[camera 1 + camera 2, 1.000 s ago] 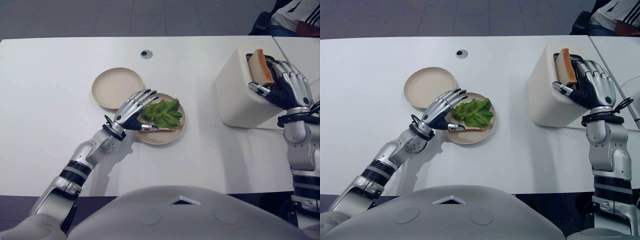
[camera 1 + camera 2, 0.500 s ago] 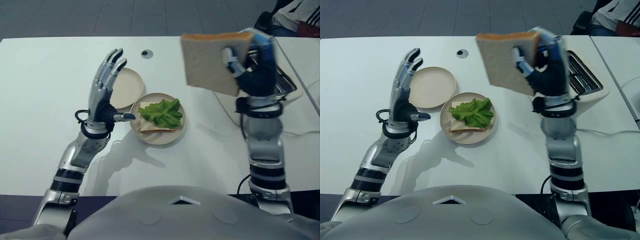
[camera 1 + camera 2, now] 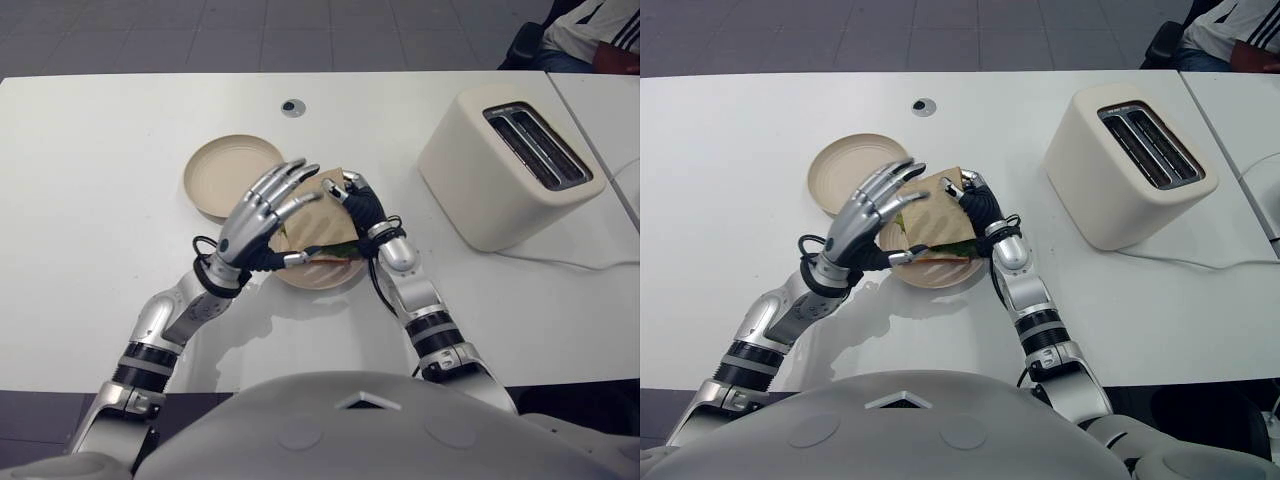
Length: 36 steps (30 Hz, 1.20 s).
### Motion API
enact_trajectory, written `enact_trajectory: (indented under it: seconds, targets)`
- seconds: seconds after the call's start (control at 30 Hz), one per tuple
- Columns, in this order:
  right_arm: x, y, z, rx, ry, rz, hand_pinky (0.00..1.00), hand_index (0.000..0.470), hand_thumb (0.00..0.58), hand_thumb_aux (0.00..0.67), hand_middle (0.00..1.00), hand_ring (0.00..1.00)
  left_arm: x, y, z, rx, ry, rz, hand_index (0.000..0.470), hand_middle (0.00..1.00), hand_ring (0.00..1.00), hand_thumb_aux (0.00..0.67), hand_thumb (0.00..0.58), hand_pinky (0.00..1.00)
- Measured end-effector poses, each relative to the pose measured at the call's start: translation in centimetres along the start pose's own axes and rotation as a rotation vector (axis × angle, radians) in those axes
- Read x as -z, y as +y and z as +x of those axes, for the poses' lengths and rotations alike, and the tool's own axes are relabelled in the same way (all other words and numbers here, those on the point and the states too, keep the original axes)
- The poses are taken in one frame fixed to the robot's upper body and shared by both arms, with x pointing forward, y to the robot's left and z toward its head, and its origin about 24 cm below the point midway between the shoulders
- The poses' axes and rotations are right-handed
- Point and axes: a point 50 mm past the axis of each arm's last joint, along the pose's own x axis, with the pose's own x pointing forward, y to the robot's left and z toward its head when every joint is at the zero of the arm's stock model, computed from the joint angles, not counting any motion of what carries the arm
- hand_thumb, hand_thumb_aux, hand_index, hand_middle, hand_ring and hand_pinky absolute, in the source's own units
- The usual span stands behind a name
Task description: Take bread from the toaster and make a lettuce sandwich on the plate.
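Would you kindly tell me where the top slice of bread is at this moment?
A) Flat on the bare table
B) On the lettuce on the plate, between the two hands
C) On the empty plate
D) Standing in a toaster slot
B: the bread slice lies over the lettuce on the plate, the right hand holding its edge and the left hand spread above it, while the toaster slots are empty.

Tan bread slice (image 3: 938, 212) covers lettuce (image 3: 962, 247) on the plate (image 3: 935, 282); toaster (image 3: 1110, 195) (cream) stands right.

R hand (image 3: 978, 208) gripping bread (image 3: 940, 215), L hand (image 3: 866, 218) over plate (image 3: 932, 280), toaster (image 3: 1110, 205) right
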Motion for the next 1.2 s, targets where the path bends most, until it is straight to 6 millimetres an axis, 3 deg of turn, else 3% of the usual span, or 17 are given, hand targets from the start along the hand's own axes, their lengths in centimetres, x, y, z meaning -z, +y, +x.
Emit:
enact_trajectory:
  seconds: [0.1,0.17,0.2,0.23,0.37,0.43,0.5,0.53,0.57,0.6,0.63,0.67,0.8,0.93,1.0,1.13,1.2]
  targets:
    - [0.3,-0.1,-1.3,0.044,-0.009,-0.098,1.0,0.47,0.58,0.67,1.0,1.0,0.1,-3.3,-1.0,0.254,0.008,-0.055,0.295,0.0,0.0,0.42,0.5,0.0]
    - [0.4,-0.3,-2.0,0.058,-0.008,-0.156,1.0,0.47,0.58,0.67,1.0,1.0,0.4,-4.0,-1.2,0.325,0.006,-0.075,0.378,0.0,0.0,0.539,0.558,0.0]
    - [0.5,-0.6,-2.3,0.068,-0.001,-0.179,0.38,0.192,0.377,0.273,0.38,0.38,0.6,-4.2,-1.1,0.351,-0.002,-0.08,0.378,0.0,0.0,0.539,0.558,0.0]
    - [0.5,-0.7,-2.5,0.076,0.0,-0.192,0.0,0.0,0.0,0.0,0.0,0.0,0.8,-4.4,-1.0,0.358,0.0,-0.094,0.378,0.0,0.0,0.539,0.558,0.0]
    - [0.3,-2.3,-3.2,0.108,0.003,-0.304,0.0,0.0,0.0,0.0,0.0,0.0,1.5,-4.9,-0.9,0.38,0.021,-0.148,0.352,0.0,0.0,0.502,0.543,0.0]
    - [-0.6,-5.0,-3.5,0.261,-0.038,-0.378,0.0,0.0,0.0,0.0,0.0,0.0,1.7,-5.1,-1.2,0.409,0.041,-0.168,0.334,0.0,0.0,0.476,0.531,0.0]
    - [-3.9,-9.6,-3.7,0.509,-0.181,-0.479,0.0,0.0,0.0,0.0,0.0,0.0,1.8,-5.1,-1.3,0.41,0.046,-0.17,0.35,0.0,0.0,0.499,0.542,0.0]
    - [-5.4,-10.8,-4.0,0.568,-0.249,-0.526,0.0,0.0,0.0,0.0,0.0,0.0,1.9,-4.9,-1.2,0.404,0.047,-0.165,0.31,0.0,0.0,0.441,0.512,0.0]
    - [-6.1,-11.1,-4.2,0.585,-0.287,-0.541,0.31,0.0,0.0,0.0,0.31,0.31,1.9,-4.7,-1.2,0.392,0.047,-0.16,0.323,0.0,0.0,0.46,0.523,0.0]
    - [-6.5,-11.0,-4.4,0.576,-0.313,-0.55,1.0,0.046,0.108,0.066,1.0,1.0,1.9,-4.3,-1.2,0.357,0.058,-0.163,0.404,0.2,0.2,0.575,0.568,0.2]
    - [-6.4,-10.0,-4.6,0.511,-0.325,-0.546,1.0,0.444,0.578,0.633,1.0,1.0,1.8,-3.6,-1.4,0.283,0.082,-0.197,0.47,0.8,0.8,0.67,0.58,0.8]
    - [-6.2,-9.1,-4.5,0.447,-0.323,-0.536,1.0,0.47,0.58,0.67,1.0,1.0,1.6,-2.9,-1.2,0.216,0.084,-0.234,0.47,1.0,1.0,0.67,0.58,1.0]
    - [-6.1,-6.5,-4.8,0.231,-0.349,-0.43,1.0,0.47,0.58,0.67,1.0,1.0,-1.6,2.5,2.0,-0.219,-0.117,-0.517,0.47,1.0,1.0,0.67,0.58,1.0]
    - [-6.6,-3.6,-6.9,-0.142,-0.404,-0.277,1.0,0.47,0.58,0.67,1.0,1.0,-1.6,7.3,-0.9,-0.283,-0.119,-0.693,0.47,1.0,1.0,0.67,0.58,1.0]
    - [-6.0,-1.4,-9.1,-0.408,-0.399,-0.239,1.0,0.47,0.58,0.67,1.0,1.0,0.0,6.5,-4.0,-0.083,0.052,-0.672,0.47,1.0,1.0,0.67,0.58,1.0]
    - [-3.0,2.3,-13.1,-0.848,-0.292,-0.256,1.0,0.47,0.58,0.67,1.0,1.0,1.0,1.0,-12.4,0.559,0.42,-0.626,0.47,1.0,1.0,0.67,0.58,1.0]
    - [-1.6,3.1,-13.4,-0.913,-0.238,-0.284,1.0,0.47,0.58,0.67,1.0,1.0,1.3,0.1,-11.5,0.626,0.372,-0.585,0.47,1.0,1.0,0.67,0.58,1.0]
